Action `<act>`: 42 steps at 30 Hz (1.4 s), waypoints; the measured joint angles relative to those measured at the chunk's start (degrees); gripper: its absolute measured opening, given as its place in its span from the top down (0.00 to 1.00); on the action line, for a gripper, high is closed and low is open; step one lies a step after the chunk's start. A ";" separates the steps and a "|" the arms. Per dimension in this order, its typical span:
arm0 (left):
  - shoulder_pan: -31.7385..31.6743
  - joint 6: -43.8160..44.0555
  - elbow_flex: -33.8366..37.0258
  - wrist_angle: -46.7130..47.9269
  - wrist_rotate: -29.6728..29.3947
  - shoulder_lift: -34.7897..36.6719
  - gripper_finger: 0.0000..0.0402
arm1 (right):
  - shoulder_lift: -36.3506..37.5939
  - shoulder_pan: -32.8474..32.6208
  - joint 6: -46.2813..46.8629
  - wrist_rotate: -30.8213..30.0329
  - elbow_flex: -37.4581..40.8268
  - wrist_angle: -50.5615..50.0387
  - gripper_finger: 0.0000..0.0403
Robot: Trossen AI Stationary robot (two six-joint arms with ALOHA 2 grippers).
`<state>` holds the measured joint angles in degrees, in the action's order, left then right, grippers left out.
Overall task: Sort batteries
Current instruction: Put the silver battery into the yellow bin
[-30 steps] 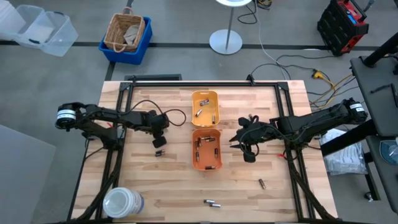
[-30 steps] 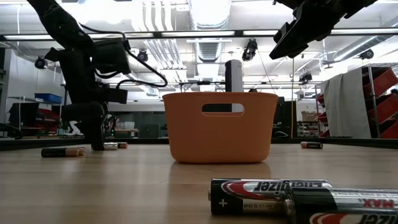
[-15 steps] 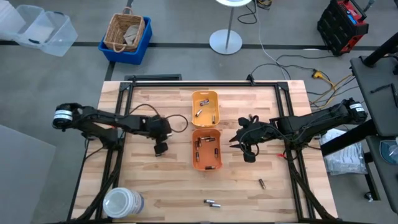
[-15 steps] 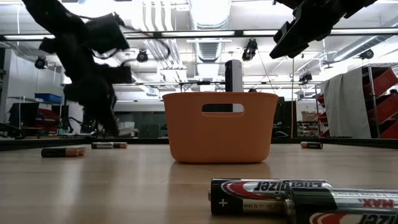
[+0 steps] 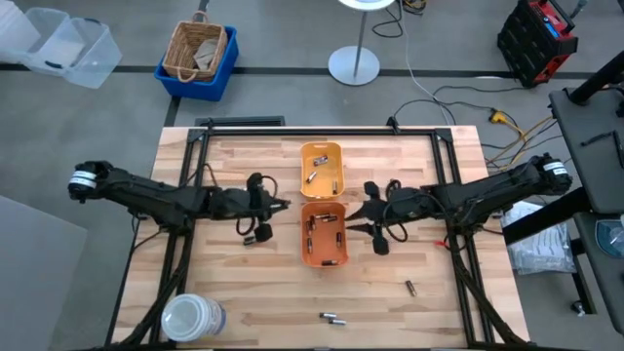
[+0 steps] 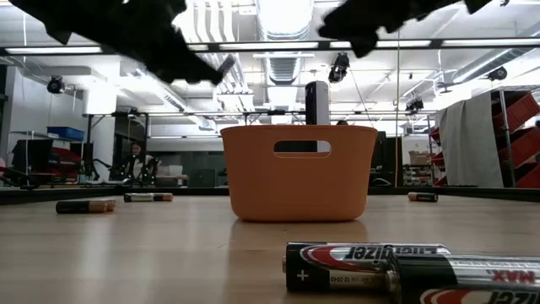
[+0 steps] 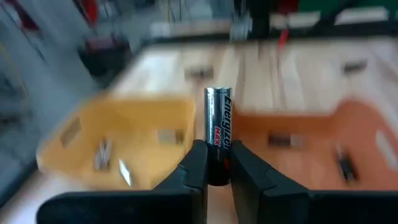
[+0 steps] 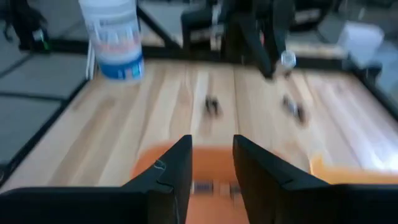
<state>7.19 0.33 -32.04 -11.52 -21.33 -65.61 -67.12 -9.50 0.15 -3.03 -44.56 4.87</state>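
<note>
Between trays [image 5: 323, 200]: L hand [image 7: 217, 163] w/ battery [image 7: 218, 124].

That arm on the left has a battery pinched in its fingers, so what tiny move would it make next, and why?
Probably carry on toward the trays. The left gripper holds a battery upright, with the yellow tray and orange tray just ahead, so it likely moves over one of them before letting go. Which one, I cannot tell.

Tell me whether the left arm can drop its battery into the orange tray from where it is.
No, it must first move right, over the tray. The left gripper is shut on a battery, just beside the orange tray, whose top is open. The right gripper waits at the tray's far side.
</note>
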 joint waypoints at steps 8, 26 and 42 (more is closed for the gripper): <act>2.16 -9.34 -0.08 -21.01 -2.02 -7.10 0.95 | -11.01 0.02 -4.37 -0.84 0.00 26.50 0.63; 3.77 -18.11 -0.08 -42.88 -2.39 -20.10 0.94 | -23.05 2.17 -4.40 -10.72 -6.23 36.04 0.52; 4.06 -17.59 -0.08 -42.99 -2.66 -19.73 0.93 | -23.73 2.64 -6.82 -10.87 -6.38 36.00 0.80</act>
<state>11.25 -17.26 -32.12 -54.50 -23.99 -85.34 -90.85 -6.85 -6.68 -13.90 -50.94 40.87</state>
